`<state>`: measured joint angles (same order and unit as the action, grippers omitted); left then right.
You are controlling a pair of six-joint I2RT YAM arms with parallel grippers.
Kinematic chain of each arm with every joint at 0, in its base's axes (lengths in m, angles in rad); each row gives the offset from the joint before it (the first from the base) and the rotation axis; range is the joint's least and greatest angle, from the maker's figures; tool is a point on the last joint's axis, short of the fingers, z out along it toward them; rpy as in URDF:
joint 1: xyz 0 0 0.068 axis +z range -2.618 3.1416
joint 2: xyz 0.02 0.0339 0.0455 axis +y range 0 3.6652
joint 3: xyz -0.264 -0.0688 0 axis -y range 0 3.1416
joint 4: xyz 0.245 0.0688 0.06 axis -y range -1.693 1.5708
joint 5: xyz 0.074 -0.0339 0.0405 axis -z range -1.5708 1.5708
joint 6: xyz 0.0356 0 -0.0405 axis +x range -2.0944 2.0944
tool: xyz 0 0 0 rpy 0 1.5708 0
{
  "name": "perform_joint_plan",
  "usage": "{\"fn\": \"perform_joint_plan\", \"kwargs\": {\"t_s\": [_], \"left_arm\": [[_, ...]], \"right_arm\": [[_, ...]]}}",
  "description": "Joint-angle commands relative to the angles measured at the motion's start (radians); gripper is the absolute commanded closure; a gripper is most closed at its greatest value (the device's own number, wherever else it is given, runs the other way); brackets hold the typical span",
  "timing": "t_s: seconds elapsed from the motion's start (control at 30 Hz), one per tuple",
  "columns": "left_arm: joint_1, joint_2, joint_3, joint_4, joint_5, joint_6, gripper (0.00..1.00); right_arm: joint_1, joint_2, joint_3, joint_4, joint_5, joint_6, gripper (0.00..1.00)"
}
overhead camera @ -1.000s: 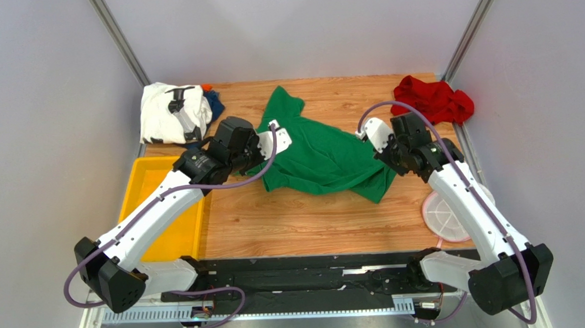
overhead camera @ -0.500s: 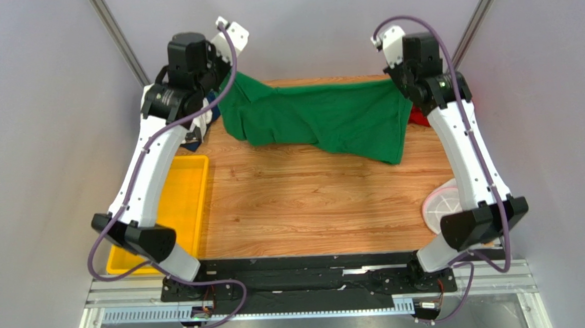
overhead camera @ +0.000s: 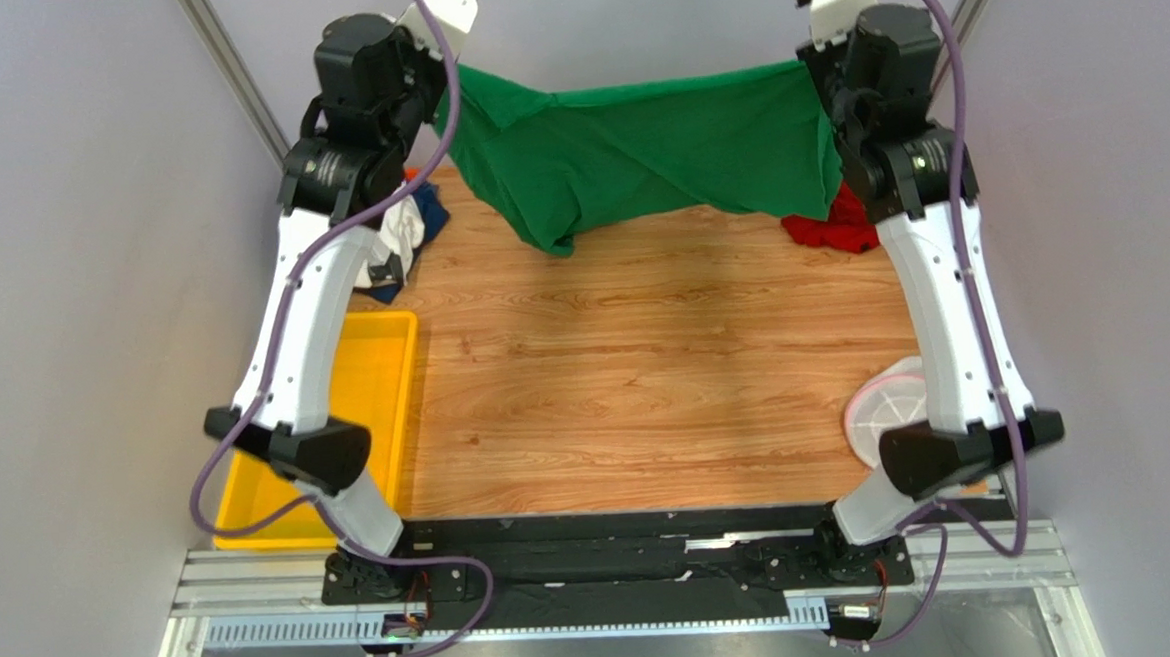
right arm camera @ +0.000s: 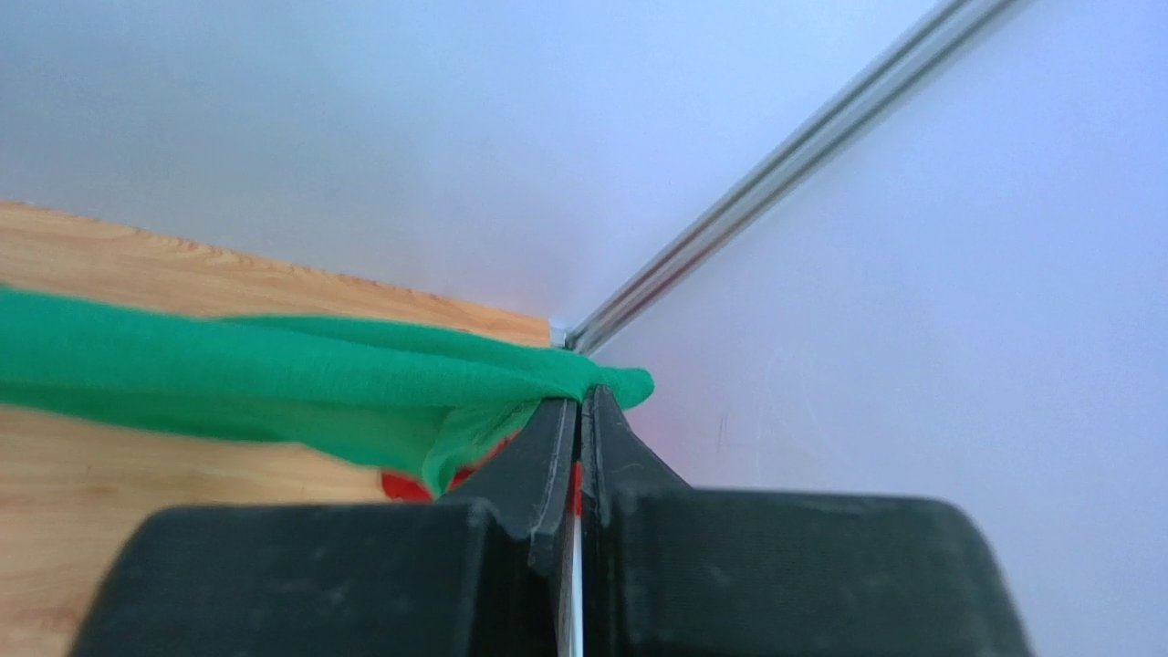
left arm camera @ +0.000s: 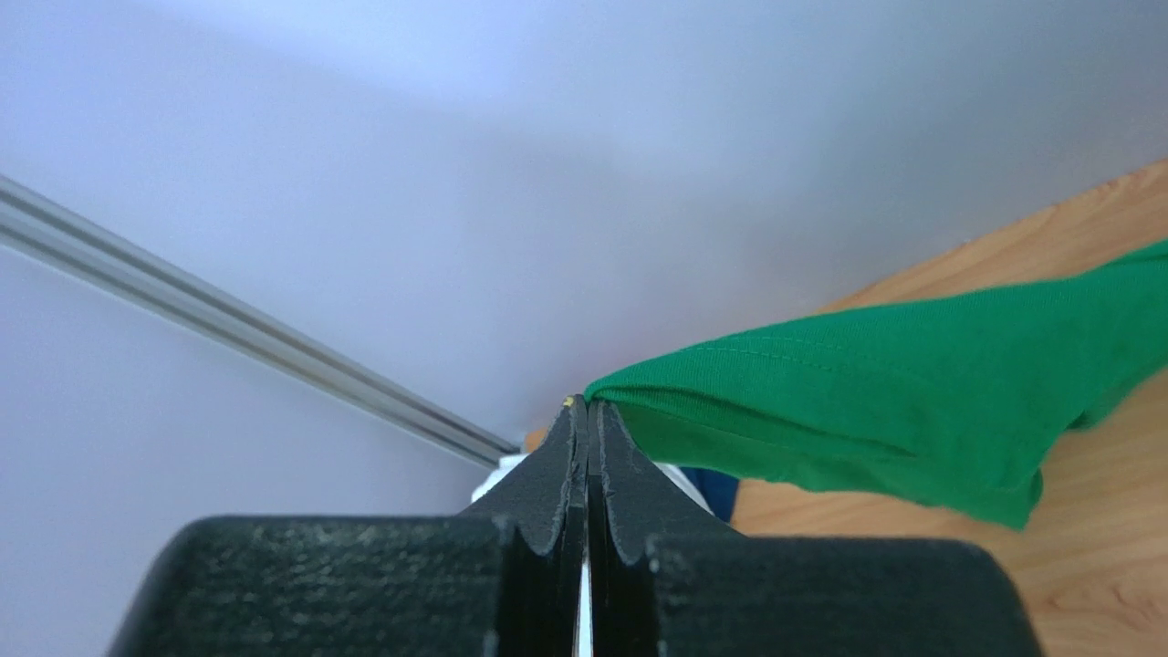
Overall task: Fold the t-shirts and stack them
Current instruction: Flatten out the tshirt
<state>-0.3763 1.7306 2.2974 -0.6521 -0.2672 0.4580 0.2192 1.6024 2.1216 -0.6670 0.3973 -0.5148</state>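
Green t-shirt (overhead camera: 657, 152) hangs stretched between both arms' clamped jaws.

left arm (overhead camera: 297, 306) and right arm (overhead camera: 954, 309) are white with black round joints. a purple cable (overhead camera: 194, 496) runs along each. the fingers (left arm camera: 546, 482) are black, with bumpy inner edges.

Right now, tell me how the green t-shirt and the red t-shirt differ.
The green t-shirt hangs in the air, pinched by the left gripper and the right gripper; the red t-shirt lies on the table. The green t-shirt is stretched wide; the red t-shirt is crumpled and partly hidden. Neither is folded.
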Motion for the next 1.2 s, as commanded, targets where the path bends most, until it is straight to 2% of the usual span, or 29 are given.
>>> {"fn": "perform_joint_plan", "kwargs": {"t_s": [0.0, 0.13, 0.33, 0.47, 0.6, 0.7, 0.87, 0.97, 1.0, 1.03, 1.1, 1.13, 1.17], "left_arm": [[0.002, -0.262, -0.146, 0.092, 0.017, -0.048, 1.0], [0.001, -0.448, -0.205, 0.047, 0.029, -0.047, 1.0], [0.002, -0.665, -0.268, 0.023, 0.028, -0.045, 1.0], [0.002, -0.736, -0.312, 0.034, 0.022, -0.032, 1.0], [0.004, -0.734, -0.351, 0.074, -0.018, 0.002, 1.0], [0.004, -0.668, -0.352, 0.124, -0.05, 0.048, 1.0], [0.03, -0.415, -0.268, 0.216, -0.066, 0.099, 1.0], [0.091, -0.185, -0.048, 0.178, -0.044, 0.065, 1.0], [0.12, -0.117, 0.134, 0.127, -0.034, 0.048, 1.0], [0.132, 0.027, 0.237, 0.103, -0.036, 0.05, 1.0], [0.146, 0.162, 0.5, 0.088, -0.065, 0.089, 1.0], [0.148, 0.238, 0.54, 0.107, -0.081, 0.109, 1.0], [0.151, 0.25, 0.546, 0.13, -0.086, 0.12, 1.0]], "right_arm": [[-0.004, -0.238, -0.173, 0.119, -0.015, 0.048, 1.0], [-0.003, -0.411, -0.244, 0.07, -0.017, 0.064, 1.0], [-0.003, -0.568, -0.264, -0.011, -0.012, 0.076, 1.0], [-0.004, -0.636, -0.247, -0.049, -0.015, 0.082, 1.0], [-0.004, -0.644, -0.291, -0.013, 0.014, 0.059, 1.0], [-0.004, -0.605, -0.316, 0.029, 0.023, 0.038, 1.0], [-0.009, -0.444, -0.325, 0.136, 0.043, -0.016, 1.0], [-0.046, -0.305, -0.244, 0.162, 0.023, -0.018, 1.0], [-0.058, -0.267, -0.2, 0.162, 0.014, -0.014, 1.0], [-0.088, -0.231, -0.117, 0.162, 0.008, -0.011, 1.0], [-0.115, -0.113, -0.013, 0.146, -0.014, -0.01, 1.0], [-0.132, -0.073, 0.033, 0.138, -0.014, -0.011, 1.0], [-0.138, -0.041, 0.126, 0.123, -0.012, -0.013, 1.0]]}}
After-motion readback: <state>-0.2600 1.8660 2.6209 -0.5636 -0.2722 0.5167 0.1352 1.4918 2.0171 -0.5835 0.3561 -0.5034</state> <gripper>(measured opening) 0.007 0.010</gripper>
